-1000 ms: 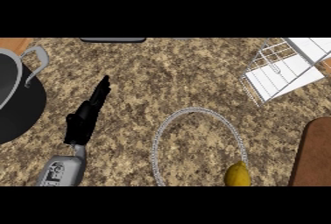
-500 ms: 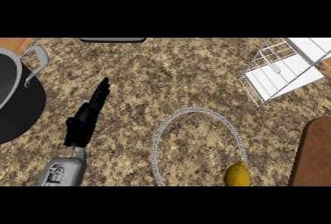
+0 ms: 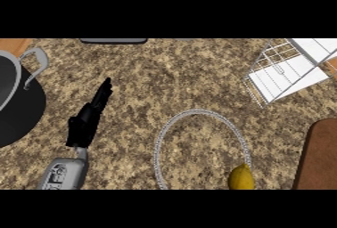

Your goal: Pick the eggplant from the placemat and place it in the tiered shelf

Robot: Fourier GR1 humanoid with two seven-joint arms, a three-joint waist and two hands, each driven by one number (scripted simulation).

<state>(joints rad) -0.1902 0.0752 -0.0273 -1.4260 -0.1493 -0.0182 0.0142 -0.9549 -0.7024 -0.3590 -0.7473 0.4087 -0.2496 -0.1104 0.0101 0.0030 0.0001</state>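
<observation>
Speckled brown granite: the counter fills the head view.
Left hand: black left hand on a grey forearm, entering from the lower left — fingers straight and pressed together, pointing up and slightly right over bare counter, holding nothing.
Right hand: not seen in this view.
Placemat: a clear oval with a pale beaded rim, the placemat, lies at lower centre, cut off by the lower edge.
Object on placemat: a yellow rounded item sits at the placemat's lower right rim, partly cut off; it does not look like an eggplant, and whether it is the task's thing I cannot tell.
Tiered shelf: white wire tiered shelf at the upper right, tilted in view — well apart from the left hand.
Pot: a dark pot with a grey handle at the left edge, just beside the left hand's side of the counter.
Board: a brown wooden board at the right edge.
Top edge: a dark grey flat object, only partly visible.
</observation>
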